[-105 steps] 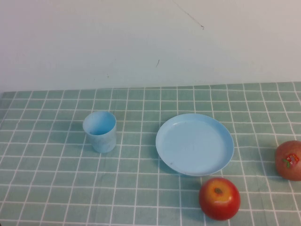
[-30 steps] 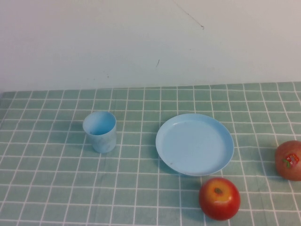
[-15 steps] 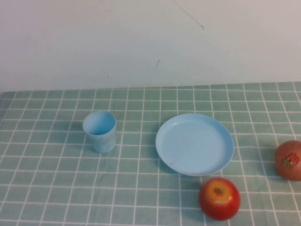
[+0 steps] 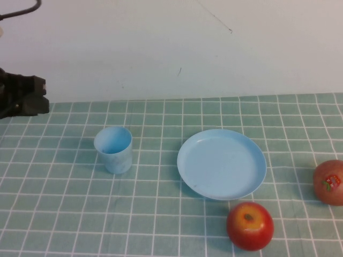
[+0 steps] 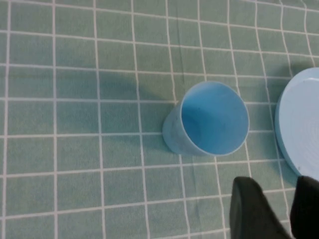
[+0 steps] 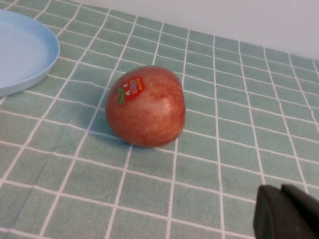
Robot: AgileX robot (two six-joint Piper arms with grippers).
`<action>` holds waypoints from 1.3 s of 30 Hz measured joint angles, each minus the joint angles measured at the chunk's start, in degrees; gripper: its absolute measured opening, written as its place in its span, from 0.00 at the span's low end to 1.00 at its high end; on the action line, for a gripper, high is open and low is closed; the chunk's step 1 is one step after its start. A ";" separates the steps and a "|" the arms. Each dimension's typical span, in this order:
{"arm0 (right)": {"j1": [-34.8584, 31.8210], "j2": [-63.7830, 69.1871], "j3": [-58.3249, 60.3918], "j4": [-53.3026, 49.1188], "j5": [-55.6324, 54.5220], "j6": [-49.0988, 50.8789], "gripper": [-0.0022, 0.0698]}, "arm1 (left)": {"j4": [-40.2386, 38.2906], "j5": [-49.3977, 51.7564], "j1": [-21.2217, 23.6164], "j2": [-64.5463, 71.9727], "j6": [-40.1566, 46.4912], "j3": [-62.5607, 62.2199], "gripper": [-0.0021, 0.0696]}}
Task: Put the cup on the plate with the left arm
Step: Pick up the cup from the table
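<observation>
The light blue cup (image 4: 113,149) stands upright and empty on the green checked cloth, left of the round light blue plate (image 4: 222,164). The left arm (image 4: 21,96) shows at the far left edge of the high view, above and behind the cup, apart from it. In the left wrist view my left gripper (image 5: 280,211) is open and empty, with the cup (image 5: 209,119) ahead of it and the plate's rim (image 5: 299,134) beside it. My right gripper (image 6: 285,213) is shut and empty, low over the cloth; it does not show in the high view.
A red apple (image 4: 250,225) lies in front of the plate. A second, duller apple with a sticker (image 4: 329,182) lies at the right edge, close to the right gripper (image 6: 145,105). A white wall bounds the far side.
The left arm has come into the high view at the far left edge; before, no arm showed. The cup, plate and apples have not moved.
</observation>
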 joint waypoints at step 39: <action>0.00 0.00 0.00 0.00 0.00 0.00 0.03 | 18.62 -1.37 -13.67 41.11 -13.10 -21.33 0.14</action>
